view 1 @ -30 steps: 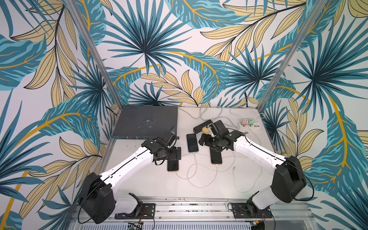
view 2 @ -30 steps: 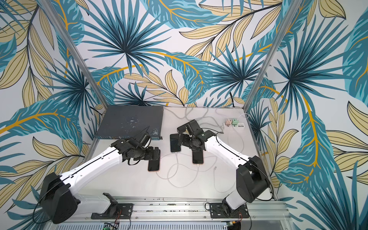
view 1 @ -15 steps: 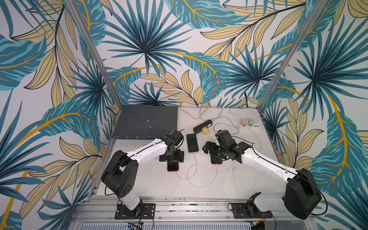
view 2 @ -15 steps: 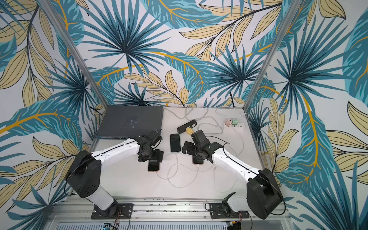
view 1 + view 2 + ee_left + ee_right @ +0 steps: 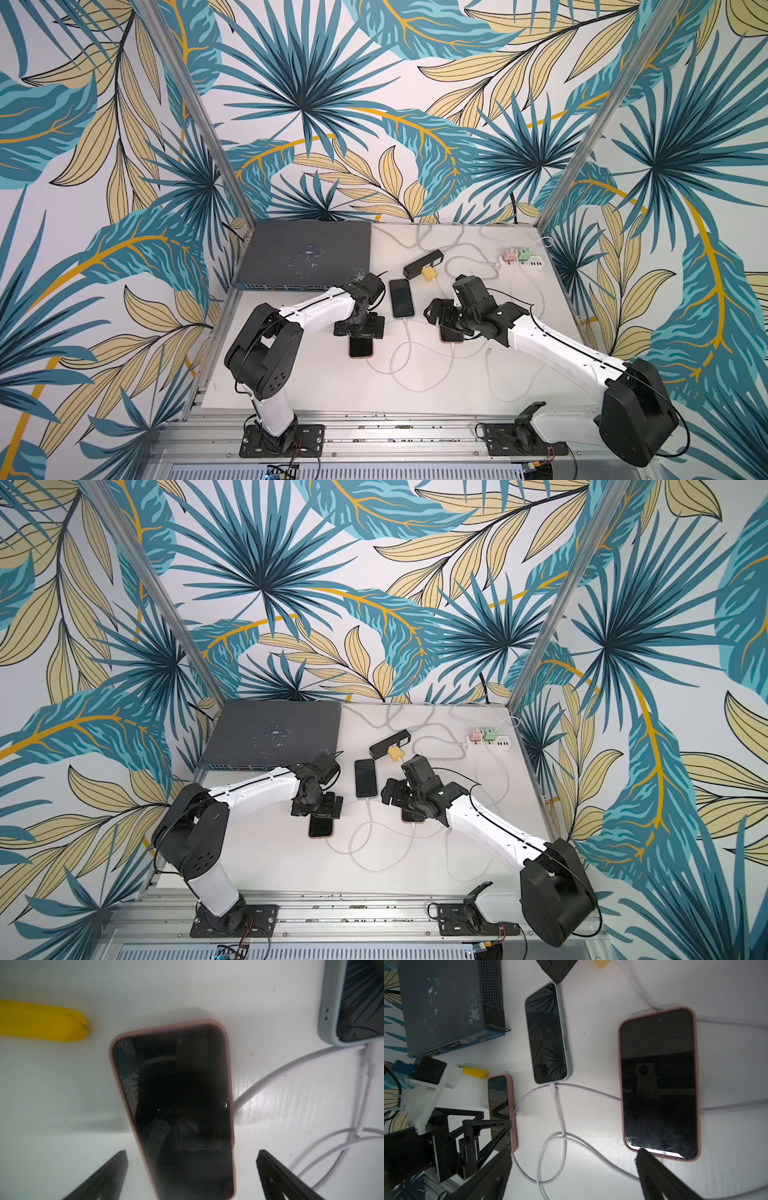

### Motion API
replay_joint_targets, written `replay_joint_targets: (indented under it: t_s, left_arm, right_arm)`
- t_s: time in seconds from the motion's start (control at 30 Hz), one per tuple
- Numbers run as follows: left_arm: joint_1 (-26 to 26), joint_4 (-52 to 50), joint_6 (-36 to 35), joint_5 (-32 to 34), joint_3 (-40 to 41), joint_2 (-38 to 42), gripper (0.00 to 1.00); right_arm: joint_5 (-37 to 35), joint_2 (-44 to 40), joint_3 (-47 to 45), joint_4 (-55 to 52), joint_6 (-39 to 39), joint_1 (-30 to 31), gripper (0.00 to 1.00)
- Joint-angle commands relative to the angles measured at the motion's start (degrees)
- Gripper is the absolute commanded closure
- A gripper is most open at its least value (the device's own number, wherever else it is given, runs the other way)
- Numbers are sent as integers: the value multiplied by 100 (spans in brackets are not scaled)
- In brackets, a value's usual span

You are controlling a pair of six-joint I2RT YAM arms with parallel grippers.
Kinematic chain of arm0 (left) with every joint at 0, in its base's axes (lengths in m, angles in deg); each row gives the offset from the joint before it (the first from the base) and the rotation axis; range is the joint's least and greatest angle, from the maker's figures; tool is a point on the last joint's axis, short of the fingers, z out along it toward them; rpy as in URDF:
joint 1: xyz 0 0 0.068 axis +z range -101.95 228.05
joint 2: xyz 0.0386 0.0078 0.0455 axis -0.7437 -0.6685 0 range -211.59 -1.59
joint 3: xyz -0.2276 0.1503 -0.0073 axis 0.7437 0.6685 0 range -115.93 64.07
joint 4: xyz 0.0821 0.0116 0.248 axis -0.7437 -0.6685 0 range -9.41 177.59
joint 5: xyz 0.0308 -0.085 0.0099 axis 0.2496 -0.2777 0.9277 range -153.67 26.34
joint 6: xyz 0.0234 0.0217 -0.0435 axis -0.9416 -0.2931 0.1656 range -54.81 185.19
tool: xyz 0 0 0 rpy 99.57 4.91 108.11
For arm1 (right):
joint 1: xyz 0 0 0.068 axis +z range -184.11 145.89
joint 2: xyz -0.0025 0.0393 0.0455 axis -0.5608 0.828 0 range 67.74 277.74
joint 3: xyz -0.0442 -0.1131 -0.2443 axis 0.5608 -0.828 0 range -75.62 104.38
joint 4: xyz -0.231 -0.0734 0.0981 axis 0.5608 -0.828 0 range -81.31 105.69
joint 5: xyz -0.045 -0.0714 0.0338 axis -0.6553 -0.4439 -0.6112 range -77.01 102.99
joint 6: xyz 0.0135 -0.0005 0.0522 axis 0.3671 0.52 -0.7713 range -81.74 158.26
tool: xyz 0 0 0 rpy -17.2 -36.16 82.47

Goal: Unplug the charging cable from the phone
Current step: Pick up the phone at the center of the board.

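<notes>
A white table (image 5: 316, 386) carries everything. The biggest thing on it is a dark network switch (image 5: 303, 253), which lies beyond the grey-cased phone (image 5: 401, 298) on the left arm's side.

The left gripper (image 5: 192, 1154) points down just beside that phone, on the left arm's side and nearer the robot's base. Its fingers (image 5: 110, 1172) stand wide apart, one on each side of a pink-cased phone (image 5: 176, 1095). They are clear of its edges and grip nothing.

The right gripper (image 5: 573, 1153) hangs on the other side of the grey-cased phone, its fingers also spread wide and empty. One fingertip (image 5: 643, 1158) hangs above the near end of a second pink-cased phone (image 5: 658, 1082); it does not touch it.

The grey-cased phone lies flat, screen up, between the two pink ones. A white charging cable (image 5: 560, 1118) is plugged into its near end and loops across the table toward the robot's base. Whether the pink phones are plugged in cannot be told.

A black power block (image 5: 424, 264) with a small yellow plug (image 5: 428, 273) lies just past the grey-cased phone's far end.
</notes>
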Motion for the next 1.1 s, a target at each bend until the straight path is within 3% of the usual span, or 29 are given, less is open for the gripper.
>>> replay_joint_targets:
  t_s: [0.0,0.37,0.73,1.07]
  left_arm:
    - [63,109,-70,99,-106,-95,0]
    - [88,314,-71,-19,-97,-397,1]
    - [98,261,-103,58,-46,-353,23]
    - [135,-404,-264,390,-267,363,28]
  right_arm:
    - [69,-104,-105,86,-71,-32,5]
    - [78,-161,-65,95,-113,-57,5]
    - [67,-181,-43,130,-143,-110,5]
    - [123,-159,-52,220,-152,-129,5]
